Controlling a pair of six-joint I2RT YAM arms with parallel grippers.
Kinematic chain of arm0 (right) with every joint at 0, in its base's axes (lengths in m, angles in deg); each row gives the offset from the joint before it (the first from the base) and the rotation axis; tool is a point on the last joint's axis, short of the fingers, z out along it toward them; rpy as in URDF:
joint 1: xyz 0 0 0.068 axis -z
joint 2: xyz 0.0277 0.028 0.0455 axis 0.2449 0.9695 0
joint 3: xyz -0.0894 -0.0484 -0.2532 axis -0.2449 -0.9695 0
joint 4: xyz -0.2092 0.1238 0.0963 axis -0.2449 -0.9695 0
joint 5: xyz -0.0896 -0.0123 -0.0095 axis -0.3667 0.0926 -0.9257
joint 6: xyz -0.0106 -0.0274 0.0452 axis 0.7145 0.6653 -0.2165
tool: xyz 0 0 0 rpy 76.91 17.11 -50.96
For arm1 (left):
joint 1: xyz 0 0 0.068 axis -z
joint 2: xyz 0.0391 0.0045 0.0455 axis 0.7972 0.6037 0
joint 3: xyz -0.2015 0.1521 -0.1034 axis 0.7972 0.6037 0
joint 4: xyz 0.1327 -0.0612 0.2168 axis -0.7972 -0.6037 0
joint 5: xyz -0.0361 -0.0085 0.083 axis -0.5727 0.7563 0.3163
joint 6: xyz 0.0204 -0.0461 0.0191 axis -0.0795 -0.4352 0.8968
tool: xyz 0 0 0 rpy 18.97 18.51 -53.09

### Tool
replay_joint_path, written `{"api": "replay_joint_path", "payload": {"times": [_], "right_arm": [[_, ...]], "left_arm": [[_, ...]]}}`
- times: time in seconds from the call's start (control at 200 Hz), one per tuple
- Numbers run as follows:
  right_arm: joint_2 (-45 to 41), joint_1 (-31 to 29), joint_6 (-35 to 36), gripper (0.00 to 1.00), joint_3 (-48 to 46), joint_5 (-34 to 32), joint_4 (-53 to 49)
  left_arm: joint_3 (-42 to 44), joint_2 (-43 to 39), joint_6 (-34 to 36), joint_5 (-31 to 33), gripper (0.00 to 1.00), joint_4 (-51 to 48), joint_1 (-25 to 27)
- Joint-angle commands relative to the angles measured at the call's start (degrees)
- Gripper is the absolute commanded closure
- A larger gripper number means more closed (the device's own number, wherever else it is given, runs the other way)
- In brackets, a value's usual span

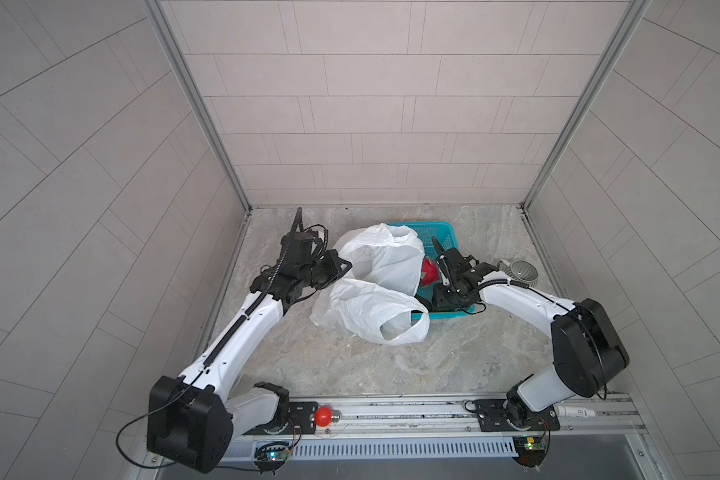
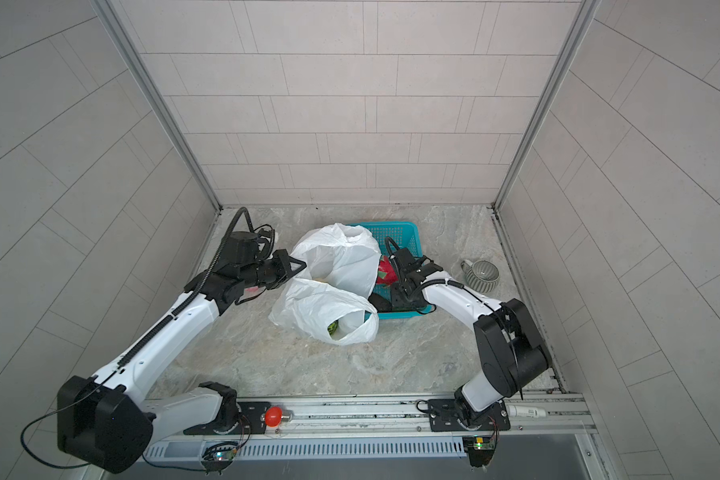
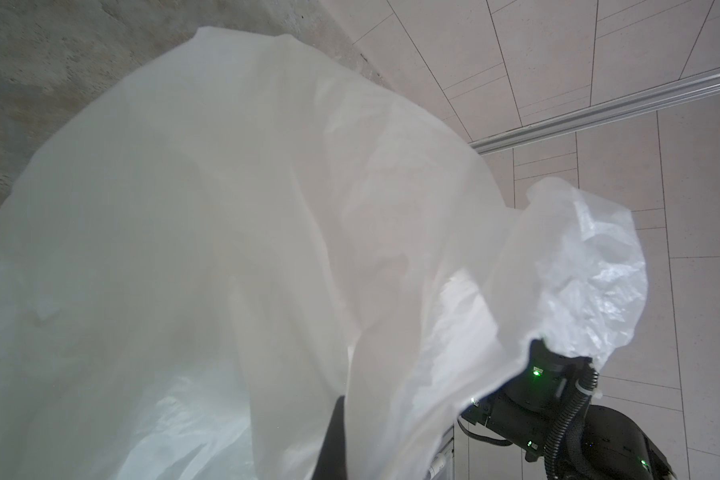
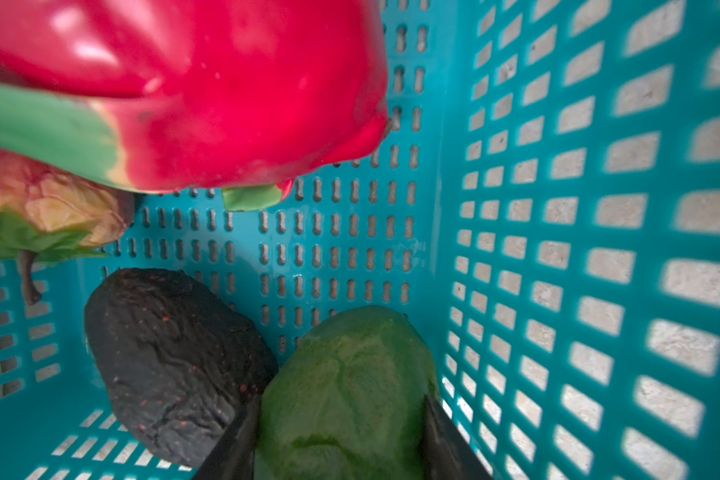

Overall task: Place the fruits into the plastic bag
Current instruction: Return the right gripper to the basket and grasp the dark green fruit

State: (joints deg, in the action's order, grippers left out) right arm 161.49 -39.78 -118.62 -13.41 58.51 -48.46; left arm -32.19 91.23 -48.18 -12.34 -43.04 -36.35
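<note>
The white plastic bag [image 1: 375,291] lies crumpled beside the teal basket [image 1: 441,230], its mouth facing the front. My left gripper [image 1: 347,266] is shut on the bag's left edge. In the left wrist view the bag [image 3: 225,249] covers nearly everything, and only one dark finger [image 3: 333,436] shows. My right gripper [image 4: 341,401] is down inside the basket [image 4: 558,208], its fingers pressed on both sides of a green fruit [image 4: 346,353]. Beside it lie a dark wrinkled fruit [image 4: 171,353], the red dragon fruit [image 4: 225,83] and a cream-yellow lumpy fruit [image 4: 59,208]. Something green [image 2: 332,328] shows inside the bag's mouth.
A striped grey mug [image 1: 520,272] stands right of the basket. A red bulb [image 1: 324,417] and a white tube [image 1: 574,412] lie on the front rail. Tiled walls close in the back and both sides.
</note>
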Motion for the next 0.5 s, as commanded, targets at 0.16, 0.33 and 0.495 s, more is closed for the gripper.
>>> {"api": "replay_joint_path", "payload": {"times": [0.16, 0.33, 0.495], "right_arm": [[-8.8, 0.2, 0.4, 0.61, -0.8, -0.9, 1.6], [-15.8, 0.4, 1.5, 0.62, -0.7, -1.6, 2.9], [-22.9, 0.4, 4.5, 0.62, -3.7, 7.6, 10.9]], "left_arm": [[-0.3, 0.1, 0.7, -0.1, 1.00, 0.6, -0.1], [0.0, -0.3, 0.8, -0.4, 1.00, 0.6, 0.0], [-0.1, -0.2, 0.9, -0.4, 1.00, 0.6, -0.1]]}}
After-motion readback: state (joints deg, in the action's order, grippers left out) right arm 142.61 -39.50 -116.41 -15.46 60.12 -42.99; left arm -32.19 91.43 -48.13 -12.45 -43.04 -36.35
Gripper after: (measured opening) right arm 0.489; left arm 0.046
